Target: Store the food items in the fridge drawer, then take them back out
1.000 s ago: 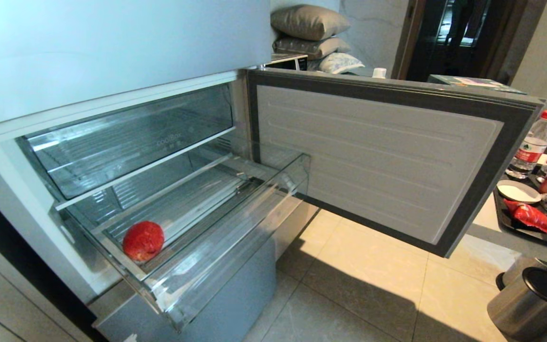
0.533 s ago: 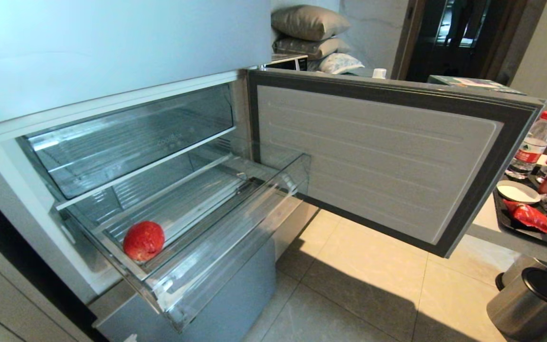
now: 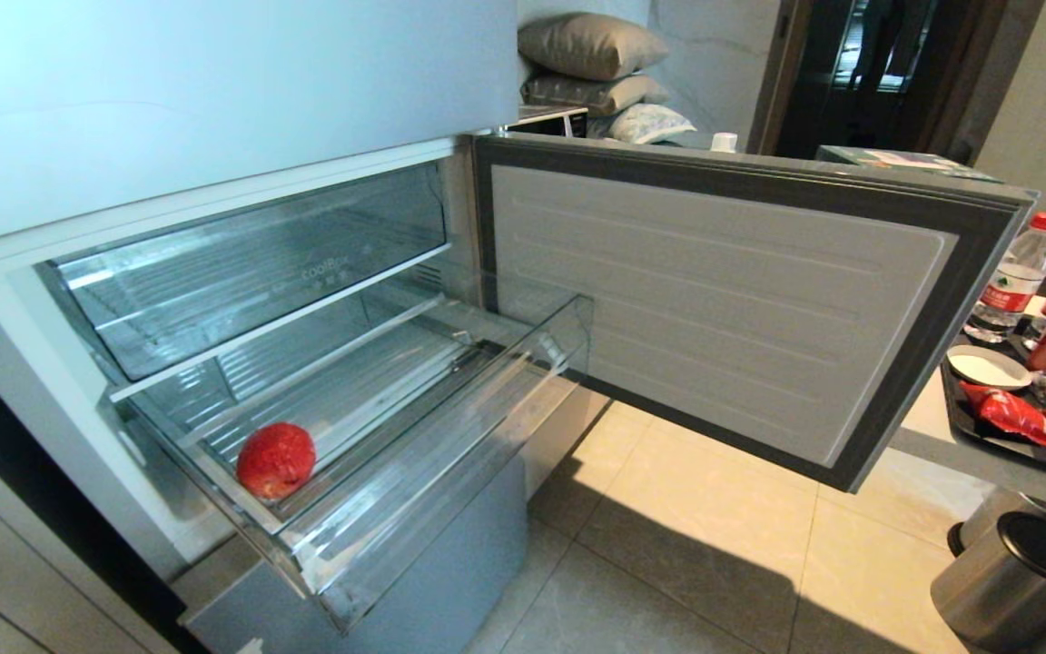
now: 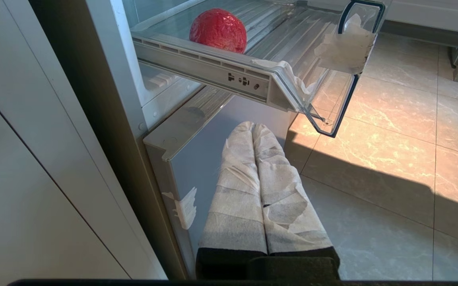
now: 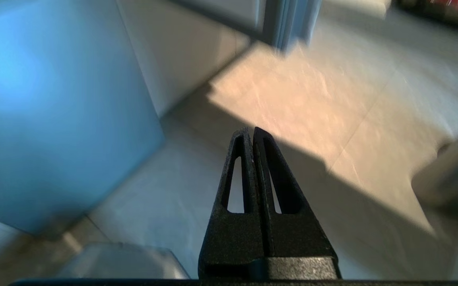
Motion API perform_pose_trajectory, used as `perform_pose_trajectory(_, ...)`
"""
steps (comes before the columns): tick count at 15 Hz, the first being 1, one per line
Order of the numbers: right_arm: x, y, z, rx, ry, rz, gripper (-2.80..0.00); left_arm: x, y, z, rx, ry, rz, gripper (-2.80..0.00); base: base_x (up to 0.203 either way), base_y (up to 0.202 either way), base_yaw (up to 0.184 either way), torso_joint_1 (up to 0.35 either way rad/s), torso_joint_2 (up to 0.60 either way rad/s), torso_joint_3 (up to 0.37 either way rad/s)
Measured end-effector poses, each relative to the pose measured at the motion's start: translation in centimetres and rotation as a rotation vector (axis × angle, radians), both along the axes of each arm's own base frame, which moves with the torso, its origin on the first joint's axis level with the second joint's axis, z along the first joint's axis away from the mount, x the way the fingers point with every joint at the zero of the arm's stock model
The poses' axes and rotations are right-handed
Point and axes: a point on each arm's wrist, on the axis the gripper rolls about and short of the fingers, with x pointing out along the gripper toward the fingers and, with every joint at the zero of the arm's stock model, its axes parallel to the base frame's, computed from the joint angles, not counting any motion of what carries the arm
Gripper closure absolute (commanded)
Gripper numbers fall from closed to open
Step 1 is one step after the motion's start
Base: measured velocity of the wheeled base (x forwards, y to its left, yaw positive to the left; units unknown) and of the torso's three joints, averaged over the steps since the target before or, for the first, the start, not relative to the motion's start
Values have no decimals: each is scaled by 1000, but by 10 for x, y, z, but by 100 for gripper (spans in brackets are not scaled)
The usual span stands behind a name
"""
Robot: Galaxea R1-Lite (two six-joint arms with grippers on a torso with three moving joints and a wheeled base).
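The left gripper (image 4: 253, 126) sits low beside the fridge, its tape-wrapped fingers (image 4: 240, 186) pressed together and empty, pointing at the blue-grey lower panel (image 4: 197, 159) beneath the drawer. The right gripper (image 5: 251, 130) hangs over the tiled floor (image 5: 292, 91) — its black fingers (image 5: 237, 174) also pressed together, holding nothing; the view around it is blurred. Neither arm appears in the head view. The clear plastic drawer (image 3: 450, 472) stands pulled out from the fridge, with the fridge door (image 3: 732, 291) swung wide open to its right. One round red fruit (image 3: 275, 460) rests inside the drawer, at its front left corner — touching the ribbed bottom. A steel bin (image 3: 1018, 577) stands on the floor at far right, below a counter with bottles (image 3: 1022, 268) and red snack packets (image 3: 1018, 416).
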Motion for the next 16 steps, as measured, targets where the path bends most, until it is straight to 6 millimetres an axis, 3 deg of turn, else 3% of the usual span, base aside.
perform_pose_trajectory(3, -6, -3, -9, -43, 17, -109, 0, 0, 0, 0, 0, 0, 0, 0, 0, 0, 0, 0, 0, 0)
perform_pose_trajectory(5, -12, -3, -16, -63, 36, -72, 0, 0, 0, 0, -1, 0, 0, 0, 0, 0, 0, 0, 0, 0)
perform_pose_trajectory(9, -26, -3, -19, -48, -132, -63, 0, 0, 0, 0, -2, 0, 0, 0, 0, 0, 0, 0, 0, 0)
perform_pose_trajectory(16, -30, -3, -21, -38, -187, -65, 0, 0, 0, 0, -2, -1, 0, 0, 0, 0, 0, 0, 0, 0)
